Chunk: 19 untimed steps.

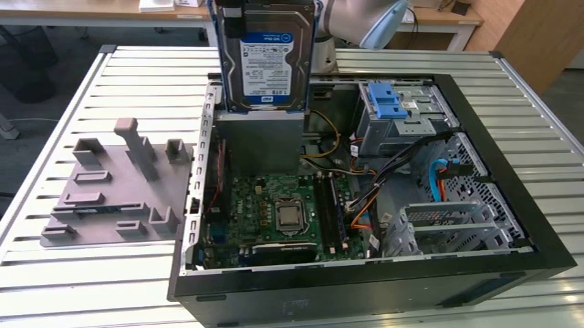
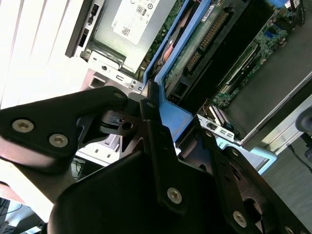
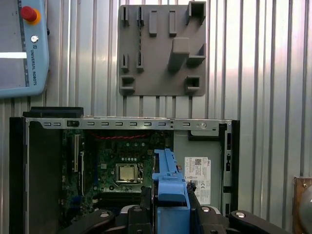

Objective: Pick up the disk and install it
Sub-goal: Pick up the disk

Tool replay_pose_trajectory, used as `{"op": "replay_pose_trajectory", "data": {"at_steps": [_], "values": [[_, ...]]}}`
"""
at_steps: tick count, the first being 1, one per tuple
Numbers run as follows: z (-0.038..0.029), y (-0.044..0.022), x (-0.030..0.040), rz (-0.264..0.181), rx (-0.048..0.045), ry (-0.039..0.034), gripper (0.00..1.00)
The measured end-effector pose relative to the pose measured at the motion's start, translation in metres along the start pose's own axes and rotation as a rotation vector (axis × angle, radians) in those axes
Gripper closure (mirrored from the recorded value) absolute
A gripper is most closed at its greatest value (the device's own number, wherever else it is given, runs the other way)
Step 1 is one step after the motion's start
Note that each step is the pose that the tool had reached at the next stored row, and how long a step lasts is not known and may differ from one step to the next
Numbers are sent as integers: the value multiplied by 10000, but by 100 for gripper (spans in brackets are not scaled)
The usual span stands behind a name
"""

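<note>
The disk [image 1: 264, 61] hangs on edge, label toward the exterior camera, above the open computer case [image 1: 511, 171] and just over the grey metal box [image 1: 260, 143] inside it, held high apparently to keep clear of the case wall. The claw [image 3: 169, 199] is clamped on its two broad sides [image 3: 170, 178], probably because they offer firm parallel faces. A grey fixture plate [image 1: 119, 184] lies beside the case on the slatted surface [image 1: 137, 75].

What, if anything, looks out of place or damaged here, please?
Nothing stands out. The disk is held upright in the gripper above the open case, and the grey fixture lies flat beside it.
</note>
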State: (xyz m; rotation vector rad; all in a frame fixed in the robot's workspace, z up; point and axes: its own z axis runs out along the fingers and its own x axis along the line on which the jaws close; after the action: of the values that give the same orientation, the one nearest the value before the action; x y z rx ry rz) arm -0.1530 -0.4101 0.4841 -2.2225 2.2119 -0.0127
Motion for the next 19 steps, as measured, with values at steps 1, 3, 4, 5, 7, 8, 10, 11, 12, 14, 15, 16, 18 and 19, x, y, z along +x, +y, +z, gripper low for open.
{"op": "replay_pose_trajectory", "data": {"at_steps": [1, 3, 4, 5, 7, 8, 10, 11, 12, 14, 15, 16, 18, 19], "values": [[1, 0, 0, 0, 89, -1, 64], [1, 0, 2, 22, 224, 1, 64], [2, -1, 5, 43, 238, 0, 64], [6, -3, 10, 69, 240, -2, 64], [17, -6, 32, 112, 238, 2, 64], [24, -6, 46, 132, 238, 3, 64], [41, -6, 71, 201, 239, 3, 64], [46, -5, 83, 232, 238, 5, 64], [52, -9, 93, 248, 239, 4, 64], [56, -43, 100, 256, 237, 5, 64], [57, -65, 102, 257, 235, 6, 64], [60, -87, 103, 259, 235, 5, 64], [63, -134, 104, 261, 231, 5, 64], [64, -158, 104, 261, 228, 6, 64]]}}
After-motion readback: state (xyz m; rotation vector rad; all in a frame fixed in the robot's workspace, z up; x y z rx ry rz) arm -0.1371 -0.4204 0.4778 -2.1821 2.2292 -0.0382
